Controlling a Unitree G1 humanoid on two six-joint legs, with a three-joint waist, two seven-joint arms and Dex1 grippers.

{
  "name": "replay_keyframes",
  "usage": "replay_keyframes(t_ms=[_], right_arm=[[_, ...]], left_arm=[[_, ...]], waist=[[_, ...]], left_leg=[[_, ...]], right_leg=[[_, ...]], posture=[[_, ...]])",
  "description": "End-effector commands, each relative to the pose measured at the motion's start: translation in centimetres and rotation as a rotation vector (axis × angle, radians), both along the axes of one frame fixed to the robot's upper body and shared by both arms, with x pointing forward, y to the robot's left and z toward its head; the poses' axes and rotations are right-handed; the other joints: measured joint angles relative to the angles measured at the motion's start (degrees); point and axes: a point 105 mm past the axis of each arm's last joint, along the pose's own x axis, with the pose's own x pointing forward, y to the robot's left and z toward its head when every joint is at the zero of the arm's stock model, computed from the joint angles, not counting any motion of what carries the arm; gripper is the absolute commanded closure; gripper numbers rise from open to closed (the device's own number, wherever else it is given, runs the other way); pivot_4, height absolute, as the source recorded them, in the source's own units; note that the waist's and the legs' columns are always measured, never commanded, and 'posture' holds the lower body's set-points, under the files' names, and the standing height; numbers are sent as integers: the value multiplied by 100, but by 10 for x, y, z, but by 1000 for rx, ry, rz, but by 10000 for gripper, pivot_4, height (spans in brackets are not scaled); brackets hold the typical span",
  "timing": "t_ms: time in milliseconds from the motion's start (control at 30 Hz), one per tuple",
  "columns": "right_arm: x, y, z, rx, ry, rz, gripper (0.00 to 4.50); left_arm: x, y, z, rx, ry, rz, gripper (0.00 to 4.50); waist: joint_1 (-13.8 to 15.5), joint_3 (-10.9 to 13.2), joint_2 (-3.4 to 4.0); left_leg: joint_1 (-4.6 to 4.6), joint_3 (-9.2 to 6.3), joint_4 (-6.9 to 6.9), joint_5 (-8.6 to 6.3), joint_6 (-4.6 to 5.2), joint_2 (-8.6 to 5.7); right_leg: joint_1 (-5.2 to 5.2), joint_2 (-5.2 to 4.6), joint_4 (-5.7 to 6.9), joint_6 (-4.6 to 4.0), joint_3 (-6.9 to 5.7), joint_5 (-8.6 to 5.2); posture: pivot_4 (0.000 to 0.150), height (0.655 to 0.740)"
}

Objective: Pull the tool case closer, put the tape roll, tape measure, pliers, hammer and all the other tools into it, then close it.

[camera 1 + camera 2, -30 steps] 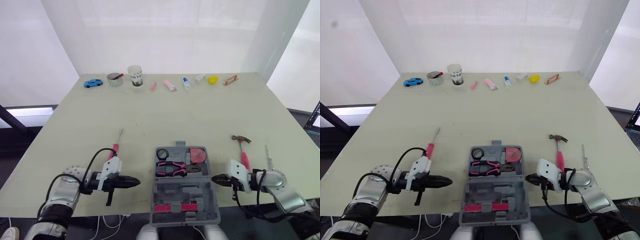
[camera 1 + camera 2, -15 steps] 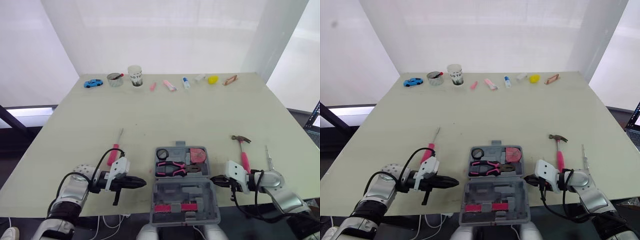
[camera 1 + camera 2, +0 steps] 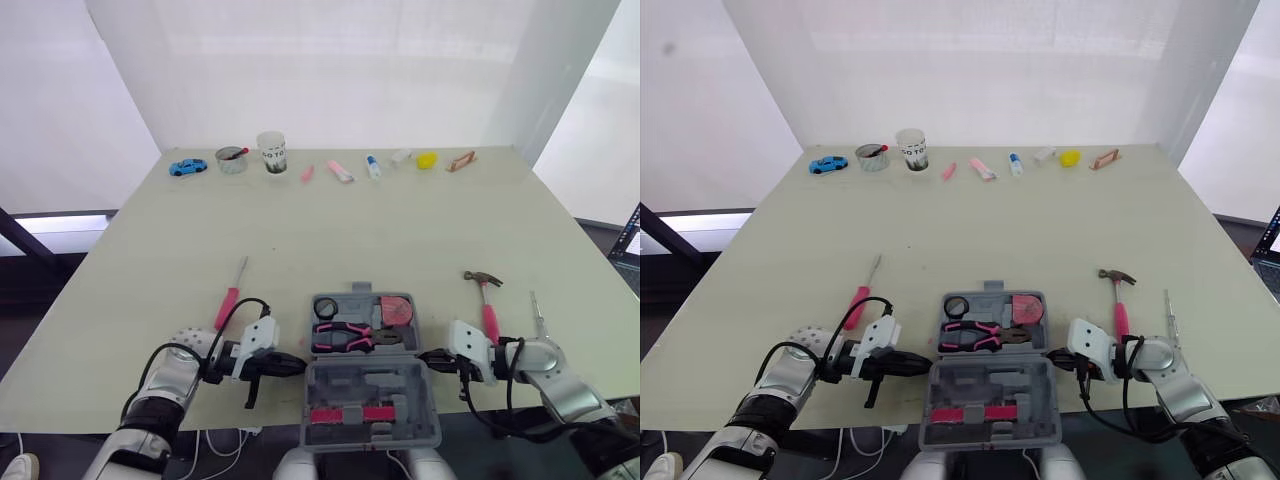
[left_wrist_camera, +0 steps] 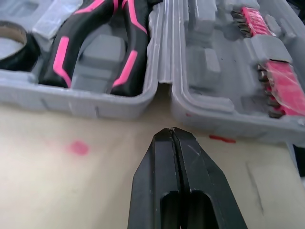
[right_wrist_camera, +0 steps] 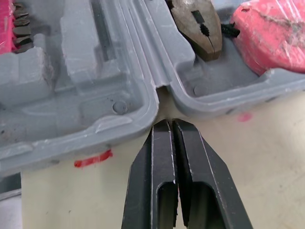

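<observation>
The tool case (image 3: 370, 372) lies open between the two claws, its hinge line running from one tip to the other. In its far half the pliers (image 3: 350, 338) sit bedded, with the tape roll (image 3: 325, 308) and the pink tape measure (image 3: 397, 310) beyond them. The near half carries a strip of pink-backed bits (image 3: 350, 413).

The left claw (image 3: 298, 367), fingers pressed together and holding nothing, has slid inward over the last second. Its tip now stands just short of the case's side wall, aimed at the hinge notch; I cannot tell whether it touches. The right claw (image 3: 424, 357), likewise clenched and empty, has barely moved and points at the matching notch on the other side, just beside the wall.

The case is now bracketed at both hinge ends, which reads as setting up to nudge or square it rather than to pick up a tool.

The hammer (image 3: 485, 298) lies on the table (image 3: 400, 230) ahead of and outside the right claw, with a slim metal-shafted tool (image 3: 537, 312) further out. The pink-handled screwdriver (image 3: 231, 295) lies ahead of and outside the left claw. Those three are yet to be packed, and the lid is not closed.
</observation>
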Motion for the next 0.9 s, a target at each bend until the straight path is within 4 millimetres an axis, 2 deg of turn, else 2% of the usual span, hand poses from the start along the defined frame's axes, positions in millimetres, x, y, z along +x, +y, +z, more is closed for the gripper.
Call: replay_keyframes(t_ms=[33,533,900], right_arm=[[2,4,4,9,-15,22,43745],[4,11,11,36,-10,42,43745],[23,18,27,124,-33,-21,43745]], left_arm=[[3,-6,-2,-6,3,2,44808],[11,-18,-1,-46,-18,32,44808],[24,-21,3,-54,-39,59,44808]], waist=[[3,0,0],[11,0,1],[3,0,2]], left_leg=[[0,-1,1,0,0,0],[8,-8,5,0,0,-1],[15,-12,15,2,1,-2]], right_leg=[[2,0,0,0,0,0],[16,1,-1,1,-1,1],[24,3,-1,-8,0,5]], posture=[[1500,7400],[1500,7400],[1500,7400]])
